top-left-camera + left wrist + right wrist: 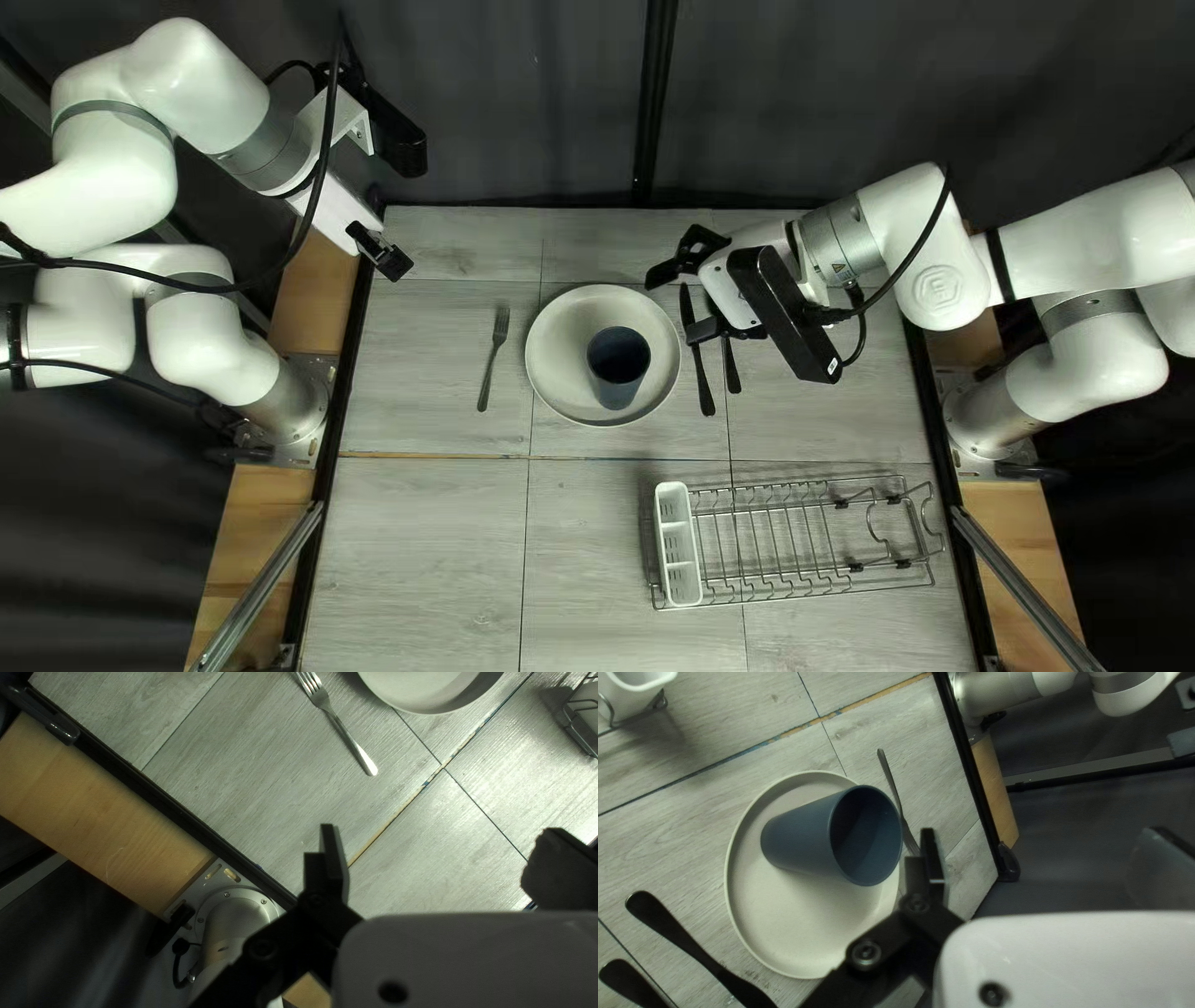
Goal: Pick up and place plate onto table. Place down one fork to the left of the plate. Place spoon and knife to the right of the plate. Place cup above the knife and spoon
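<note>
The robot's right claw (1042,843), its fingers spread wide around nothing, hung just beyond the upper right rim of a pale plate (567,380) on the tabletop surface (411,535), in the upper center of the top left view. The blue cup (616,386) stood on the plate, mouth up and long axis upright, to the claw's lower left and outside its opening. The left claw (442,840), also wide and empty, was well apart at upper left, making the right the likelier to lift the cup. The coming move appeared to call for a shift down and left before closing on the cup's sides, clear of the knife (705,388) and a second dark-handled utensil (731,370), its head hidden, right of the plate.
</note>
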Robot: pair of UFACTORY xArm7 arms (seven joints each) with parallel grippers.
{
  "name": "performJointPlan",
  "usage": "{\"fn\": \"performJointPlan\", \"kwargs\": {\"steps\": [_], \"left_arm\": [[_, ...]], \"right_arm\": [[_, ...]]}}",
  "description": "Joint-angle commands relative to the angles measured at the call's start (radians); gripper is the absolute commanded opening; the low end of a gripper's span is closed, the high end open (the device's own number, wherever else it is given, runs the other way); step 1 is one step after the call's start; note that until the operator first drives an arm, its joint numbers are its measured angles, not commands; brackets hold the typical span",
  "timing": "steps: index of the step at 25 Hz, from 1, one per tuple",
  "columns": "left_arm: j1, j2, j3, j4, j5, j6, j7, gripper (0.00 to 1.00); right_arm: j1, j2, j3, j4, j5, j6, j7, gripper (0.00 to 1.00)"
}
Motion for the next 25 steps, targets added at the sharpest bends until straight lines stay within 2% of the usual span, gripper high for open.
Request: {"fn": "performJointPlan", "kwargs": {"steps": [1,25], "left_arm": [[0.0,0.0,0.0,0.0,0.0,0.0,0.0,1.0],[0.0,0.0,0.0,0.0,0.0,0.0,0.0,1.0]], "right_arm": [[0.0,0.0,0.0,0.0,0.0,0.0,0.0,1.0],[0.015,0.014,-0.008,0.0,0.019,-0.001,-0.013,1.0]]}}
